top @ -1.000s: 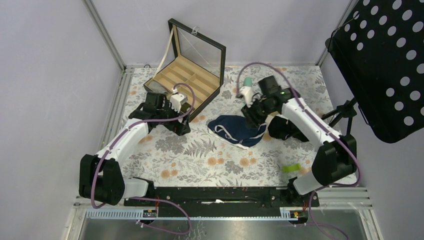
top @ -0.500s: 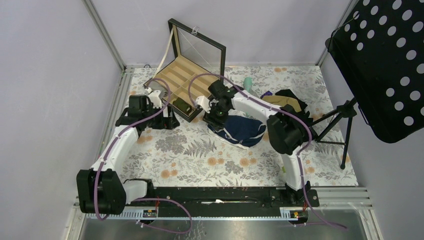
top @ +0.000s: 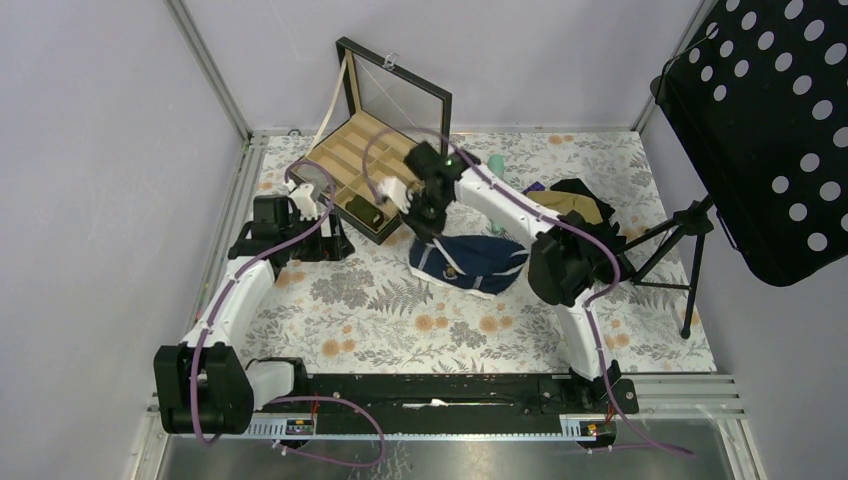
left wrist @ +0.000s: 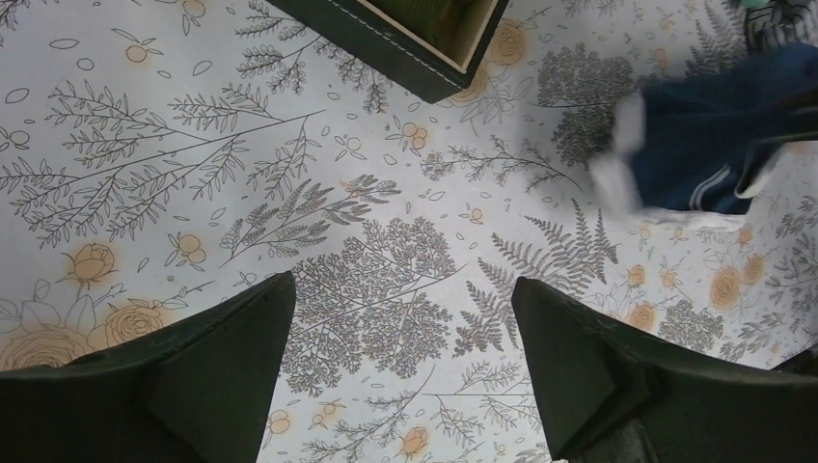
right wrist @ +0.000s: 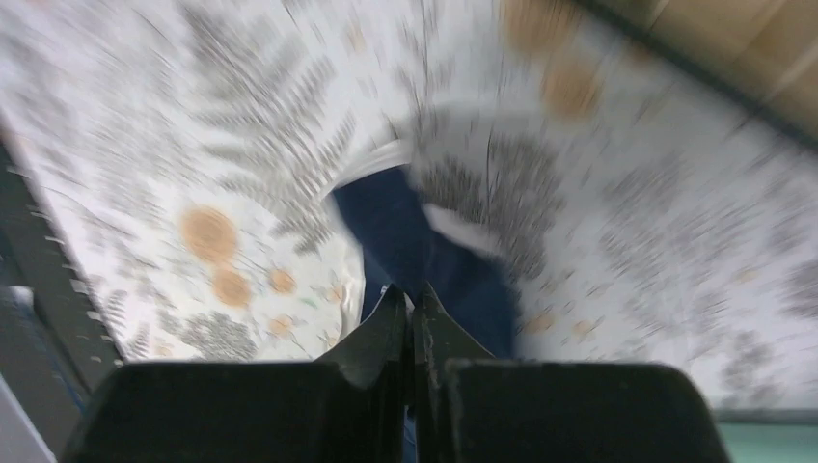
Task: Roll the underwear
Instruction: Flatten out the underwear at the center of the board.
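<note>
The underwear (top: 475, 262) is a dark navy cloth with white edging, lying crumpled on the floral table mat at mid-table. My right gripper (top: 426, 228) is at its left end, shut on a pinch of the cloth, which rises toward the fingers. In the blurred right wrist view the jaws (right wrist: 413, 297) are pressed together with navy underwear (right wrist: 400, 227) hanging beyond and between them. My left gripper (top: 325, 240) stands open to the left of the garment, apart from it. The left wrist view shows its gripper (left wrist: 403, 285) wide open over bare mat, the underwear (left wrist: 723, 145) at the upper right.
A wooden compartment box (top: 350, 160) with a raised glass lid stands at the back left, its corner (left wrist: 415, 48) just beyond my left fingers. A tan and a black garment (top: 575, 200) lie at the back right near a teal object (top: 496, 163). A perforated black music stand (top: 770, 130) overhangs the right side.
My right arm swung from the garment's right side to its left end and closed on the cloth, lifting that edge. The left arm drew back slightly leftward, still open.
</note>
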Controlling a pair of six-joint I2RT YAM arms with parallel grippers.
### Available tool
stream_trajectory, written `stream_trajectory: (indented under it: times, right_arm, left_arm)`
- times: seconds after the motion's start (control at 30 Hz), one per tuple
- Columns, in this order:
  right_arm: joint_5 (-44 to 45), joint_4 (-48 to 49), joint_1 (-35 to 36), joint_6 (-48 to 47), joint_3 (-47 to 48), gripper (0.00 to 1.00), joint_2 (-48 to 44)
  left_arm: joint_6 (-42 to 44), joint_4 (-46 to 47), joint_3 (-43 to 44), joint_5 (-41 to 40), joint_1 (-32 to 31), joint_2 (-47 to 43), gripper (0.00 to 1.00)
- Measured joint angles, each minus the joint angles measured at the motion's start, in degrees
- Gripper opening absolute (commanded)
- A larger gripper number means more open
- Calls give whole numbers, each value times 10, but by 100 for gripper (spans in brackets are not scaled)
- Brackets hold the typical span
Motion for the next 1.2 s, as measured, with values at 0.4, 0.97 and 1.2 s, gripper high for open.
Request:
stream_trajectory:
  times: [0.4, 0.97, 1.2]
  right_arm:
    - [-264, -185, -68, 110, 337, 13, -105]
    - [-211, -120, -357, 69, -255, 65, -159]
    - [-195, 22, -333, 121, -192, 51, -193]
  left_arm:
    - [16, 6, 56, -34, 14, 73, 91]
    - [26, 1, 102, 6, 17, 137, 82]
    - [4, -38, 106, 44, 17, 193, 66]
